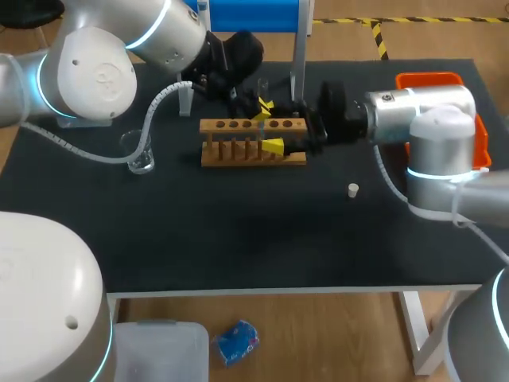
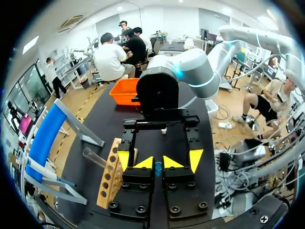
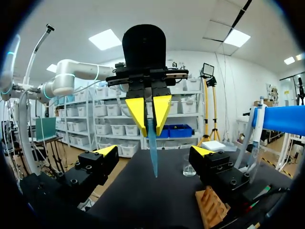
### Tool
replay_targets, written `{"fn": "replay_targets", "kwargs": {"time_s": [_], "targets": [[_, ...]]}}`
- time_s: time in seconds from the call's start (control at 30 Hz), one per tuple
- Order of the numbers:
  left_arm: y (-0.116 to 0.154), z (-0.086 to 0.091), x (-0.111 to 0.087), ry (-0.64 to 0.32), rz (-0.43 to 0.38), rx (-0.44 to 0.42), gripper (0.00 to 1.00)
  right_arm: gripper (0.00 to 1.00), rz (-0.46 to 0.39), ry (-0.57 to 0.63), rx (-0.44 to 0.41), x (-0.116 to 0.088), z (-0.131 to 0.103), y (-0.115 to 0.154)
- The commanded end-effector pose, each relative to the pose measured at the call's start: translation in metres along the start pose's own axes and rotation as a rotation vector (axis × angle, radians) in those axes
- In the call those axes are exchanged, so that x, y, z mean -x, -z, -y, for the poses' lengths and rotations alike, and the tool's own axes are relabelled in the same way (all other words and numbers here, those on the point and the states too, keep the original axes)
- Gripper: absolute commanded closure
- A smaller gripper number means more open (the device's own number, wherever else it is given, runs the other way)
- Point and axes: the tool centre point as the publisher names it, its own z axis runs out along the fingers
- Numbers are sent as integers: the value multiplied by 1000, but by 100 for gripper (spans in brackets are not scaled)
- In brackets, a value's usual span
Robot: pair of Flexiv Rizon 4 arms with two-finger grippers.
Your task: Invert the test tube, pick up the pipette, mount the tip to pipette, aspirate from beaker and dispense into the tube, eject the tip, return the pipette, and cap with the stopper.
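My left gripper (image 2: pixel 157 163) is shut on a translucent blue pipette tip (image 3: pixel 152 150), which points down towards the black table. My right gripper (image 3: pixel 155 151) is open, and its fingers (image 2: pixel 195 160) straddle the left gripper's tips without touching the pipette tip. Both grippers meet over the wooden rack (image 1: pixel 253 145). A glass test tube (image 2: pixel 95 157) sticks out of a rack hole beside the grippers. The glass beaker (image 1: pixel 141 159) stands left of the rack. The small white stopper (image 1: pixel 353 189) lies on the table right of the rack.
A blue stand on grey posts (image 1: pixel 254 16) rises at the table's back edge behind the rack. An orange bin (image 1: pixel 429 79) sits at the back right, partly hidden by my right arm. The black table (image 1: pixel 238 239) stretches bare towards the front edge.
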Motion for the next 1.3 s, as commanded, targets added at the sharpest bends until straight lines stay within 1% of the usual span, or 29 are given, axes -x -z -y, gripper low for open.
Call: {"fn": "replay_targets", "kwargs": {"time_s": [0.03, 0.07, 0.13, 0.17, 0.2, 0.23, 0.3, 0.33, 0.37, 0.4, 0.43, 0.47, 0.63, 0.73, 0.77, 0.87, 0.93, 1.0, 1.03, 1.07, 1.1, 1.13, 1.3], "targets": [[1, 0, 1, 0, -3, 4, 100, 9, 0, 2, 2, 3, 1, -8], [1, 0, 1, 0, -3, 4, 100, 15, -1, 1, 3, 3, 1, -9], [1, 0, 1, 0, -3, 4, 100, 18, -4, -1, 6, 4, 1, -11], [1, 0, 1, 0, -3, 4, 100, 22, -4, -1, 7, 4, 1, -12], [1, 0, 1, 0, -3, 4, 100, 28, -5, -1, 8, 5, 1, -12], [1, 0, 1, 0, -3, 4, 100, 31, -5, -1, 9, 5, 1, -13], [1, 0, 1, 0, -3, 4, 100, 27, -6, 2, 8, 5, 1, -14], [1, 0, 1, 0, -3, 4, 100, 31, -7, 2, 8, 5, 0, -15], [1, 0, 1, 0, -3, 4, 100, 44, -9, 2, 9, 5, 0, -15], [1, 0, 1, 0, -3, 4, 100, 53, -10, 3, 9, 5, 0, -16], [1, 0, 1, 0, -3, 4, 100, 57, -10, 4, 9, 5, 0, -16], [1, 0, 1, 0, -3, 4, 100, 59, -10, 5, 9, 5, -1, -16], [1, 0, 1, 0, -3, 4, 100, 60, -4, 10, 9, 6, -3, -14], [1, 0, 1, 0, -3, 4, 100, 63, 1, 11, 10, 6, -4, -13], [1, 0, 1, 0, -3, 4, 100, 69, 1, 10, 12, 6, -4, -12], [1, 0, 1, 0, -3, 4, 100, 71, 1, 9, 16, 5, -4, -12], [1, 0, 1, 0, -3, 4, 100, 76, 1, 8, 18, 5, -4, -12], [1, 0, 1, 0, -3, 4, 100, 78, -1, 7, 20, 5, -4, -12], [1, 0, 1, 0, -3, 4, 100, 81, -2, 6, 21, 4, -4, -12], [1, 0, 1, 0, -3, 4, 100, 87, -2, 5, 21, 4, -4, -12], [1, 0, 1, 0, -3, 4, 100, 96, -2, 4, 22, 4, -4, -11], [1, 0, 1, 0, -3, 4, 100, 100, -2, 4, 23, 4, -4, -11], [1, 0, 1, 0, -3, 4, 100, 100, -1, 3, 27, 4, -4, -11]]}}
